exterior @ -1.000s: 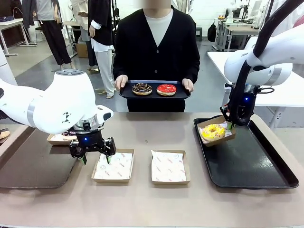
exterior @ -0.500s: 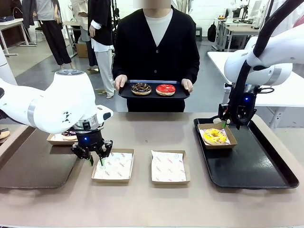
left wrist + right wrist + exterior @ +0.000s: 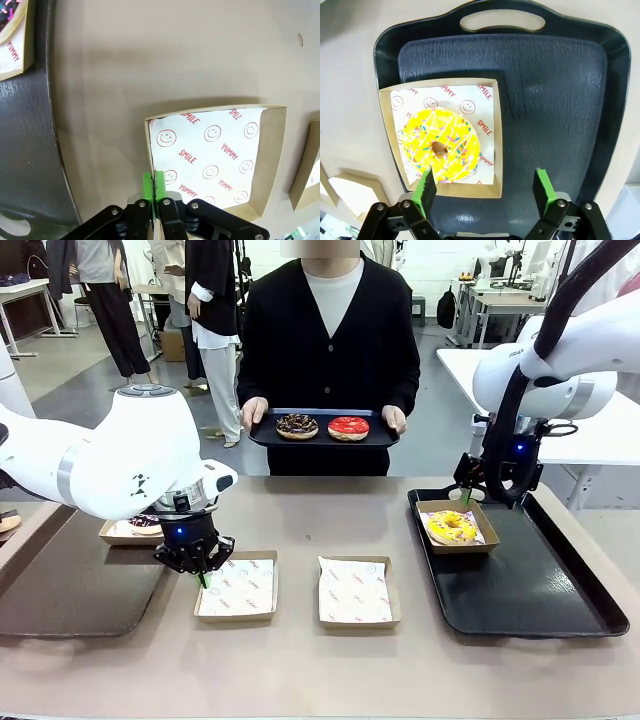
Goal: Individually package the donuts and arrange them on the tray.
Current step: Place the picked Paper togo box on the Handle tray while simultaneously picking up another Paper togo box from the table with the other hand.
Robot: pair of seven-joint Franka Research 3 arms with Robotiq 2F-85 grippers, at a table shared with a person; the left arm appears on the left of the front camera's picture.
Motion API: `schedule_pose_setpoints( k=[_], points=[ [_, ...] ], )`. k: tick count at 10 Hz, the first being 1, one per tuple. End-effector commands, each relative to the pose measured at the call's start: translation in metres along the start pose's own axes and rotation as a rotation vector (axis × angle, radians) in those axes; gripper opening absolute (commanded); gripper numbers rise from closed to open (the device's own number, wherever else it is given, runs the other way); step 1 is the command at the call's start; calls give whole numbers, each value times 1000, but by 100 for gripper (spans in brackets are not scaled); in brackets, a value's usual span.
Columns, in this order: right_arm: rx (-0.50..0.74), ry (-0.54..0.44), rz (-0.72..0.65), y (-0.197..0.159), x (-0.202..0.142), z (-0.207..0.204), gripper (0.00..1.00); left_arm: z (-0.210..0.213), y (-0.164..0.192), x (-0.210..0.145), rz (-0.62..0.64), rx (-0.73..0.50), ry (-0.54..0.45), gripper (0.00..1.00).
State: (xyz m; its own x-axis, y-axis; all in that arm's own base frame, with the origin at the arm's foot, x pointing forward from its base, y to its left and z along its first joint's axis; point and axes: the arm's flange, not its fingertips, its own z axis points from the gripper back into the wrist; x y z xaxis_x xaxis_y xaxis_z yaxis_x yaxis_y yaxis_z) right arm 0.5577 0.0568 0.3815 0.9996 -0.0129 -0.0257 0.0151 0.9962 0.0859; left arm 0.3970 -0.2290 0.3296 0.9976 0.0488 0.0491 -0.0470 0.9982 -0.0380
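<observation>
While left end effector [image 3: 153, 181] pinches box [image 3: 273, 150] rim, right end effector [image 3: 484, 177] spread above yellow-iced donut [image 3: 440, 147].

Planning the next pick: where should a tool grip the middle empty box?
On the middle box, pinch the thin near wall from above, one finger inside, one outside. It is shallow, open-topped and lies flat, probably too wide to span. The left tool grips the left box likewise.

Grey floor [image 3: 70, 380], white table [image 3: 622, 443] at right, people [image 3: 108, 300] standing far back, bright light
</observation>
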Motion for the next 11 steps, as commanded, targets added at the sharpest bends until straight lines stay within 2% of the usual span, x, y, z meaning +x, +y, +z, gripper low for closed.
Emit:
schedule_pose_setpoints(
  k=[1, 2, 3, 4, 6, 8, 10, 11],
  points=[
    [44, -16, 8, -7, -4, 6, 100, 2, -2, 2, 10, 21, -18, 0],
    [72, -31, 13, -10, -9, 14, 100, 5, -3, 2, 7, 25, -10, 0],
    [177, -45, 47, -18, -21, 30, 100, 16, -4, 3, -15, 3, 23, 0],
    [334, -59, 82, -36, -39, 55, 100, 38, -3, 5, -59, -15, 40, 0],
    [523, -129, 48, -90, -74, 98, 100, 81, -3, 18, -86, -42, 5, 0],
    [699, -172, -21, -157, -108, 124, 100, 123, -8, 35, -110, -75, -10, 0],
    [884, -193, -50, -224, -137, 120, 100, 161, -19, 49, -120, -68, -46, 0],
    [934, -211, -28, -248, -149, 109, 100, 170, -24, 58, -122, -59, -47, 0]
  ],
)
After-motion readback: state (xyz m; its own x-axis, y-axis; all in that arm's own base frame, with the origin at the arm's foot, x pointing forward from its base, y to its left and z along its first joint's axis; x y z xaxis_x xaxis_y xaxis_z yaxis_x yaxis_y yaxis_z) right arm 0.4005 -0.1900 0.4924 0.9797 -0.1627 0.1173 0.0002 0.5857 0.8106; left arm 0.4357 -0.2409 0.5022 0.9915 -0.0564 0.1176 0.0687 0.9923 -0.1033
